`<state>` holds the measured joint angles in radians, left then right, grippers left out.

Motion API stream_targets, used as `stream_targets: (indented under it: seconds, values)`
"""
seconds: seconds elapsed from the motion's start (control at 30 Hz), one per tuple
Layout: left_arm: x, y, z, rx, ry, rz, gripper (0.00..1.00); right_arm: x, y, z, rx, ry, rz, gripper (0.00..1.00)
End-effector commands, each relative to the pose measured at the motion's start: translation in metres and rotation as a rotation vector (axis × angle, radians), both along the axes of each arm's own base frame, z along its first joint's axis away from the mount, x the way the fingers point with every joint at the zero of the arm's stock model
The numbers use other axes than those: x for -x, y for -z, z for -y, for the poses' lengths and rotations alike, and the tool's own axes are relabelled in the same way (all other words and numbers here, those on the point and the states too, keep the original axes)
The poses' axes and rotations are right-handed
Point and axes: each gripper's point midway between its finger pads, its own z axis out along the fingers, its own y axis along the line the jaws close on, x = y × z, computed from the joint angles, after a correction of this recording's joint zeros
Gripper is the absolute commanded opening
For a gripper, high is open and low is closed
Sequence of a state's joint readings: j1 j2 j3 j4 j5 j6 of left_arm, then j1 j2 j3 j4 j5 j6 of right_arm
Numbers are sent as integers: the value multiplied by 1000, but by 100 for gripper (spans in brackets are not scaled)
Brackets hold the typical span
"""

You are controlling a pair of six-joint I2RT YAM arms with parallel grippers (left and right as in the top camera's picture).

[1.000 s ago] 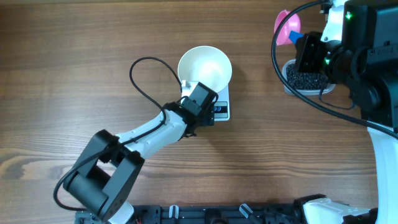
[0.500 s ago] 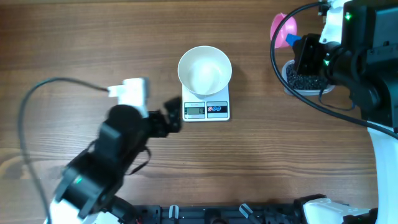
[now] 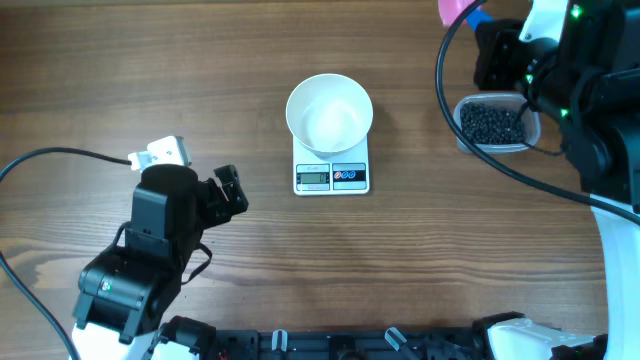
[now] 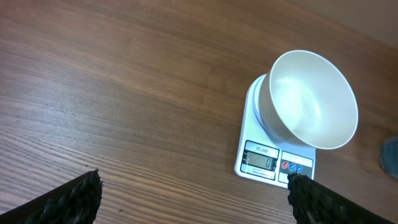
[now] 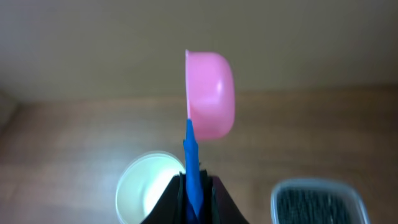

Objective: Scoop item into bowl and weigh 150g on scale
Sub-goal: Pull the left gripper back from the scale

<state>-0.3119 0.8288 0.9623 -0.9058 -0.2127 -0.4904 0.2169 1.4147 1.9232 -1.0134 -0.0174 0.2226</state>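
The white bowl (image 3: 329,112) sits empty on the white scale (image 3: 331,176) at mid-table. The item, small black beads (image 3: 490,124), fills a clear tub (image 3: 531,130) to the right. My right gripper (image 3: 485,30) is above and behind the tub, shut on the blue handle (image 5: 191,158) of a pink scoop (image 5: 211,93) that points up on edge. My left gripper (image 3: 228,190) is open and holds nothing, left of the scale. From the left wrist view the bowl (image 4: 311,99) and scale (image 4: 273,163) lie ahead, to the right, beyond the right fingertip.
The left arm's black cable (image 3: 60,160) loops over the table's left side. The right arm's body and cables (image 3: 590,90) crowd the right edge. A black rail (image 3: 330,345) runs along the near edge.
My left arm has drawn back from the scale to the lower left, uncovering its display. My right gripper has carried the pink scoop upward and toward the far edge.
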Motion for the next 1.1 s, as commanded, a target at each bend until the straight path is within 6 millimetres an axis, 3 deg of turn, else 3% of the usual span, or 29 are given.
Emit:
stream_targets:
  seconds: [0.0, 0.13, 0.37, 0.77, 0.9, 1.07]
  values:
    - [-4, 5, -2, -23, -4, -23, 100, -11, -24, 10, 48, 39, 109, 4]
    - [-8, 14, -1, -35, -4, -59, 100, -22, -43, 28, 219, 87, 212, 4]
    - [-15, 34, 2, -59, -3, -137, 100, -20, -43, 56, 322, 218, 203, 4]
    - [-22, 59, 4, -90, -2, -234, 100, -23, -54, 108, 219, 424, 226, 4]
    - [-22, 59, 4, -90, -3, -234, 100, -24, -50, 100, 198, 367, 216, 4]
    - [-22, 59, 4, -90, -3, -234, 100, -19, -24, 58, 115, 132, 114, 4]
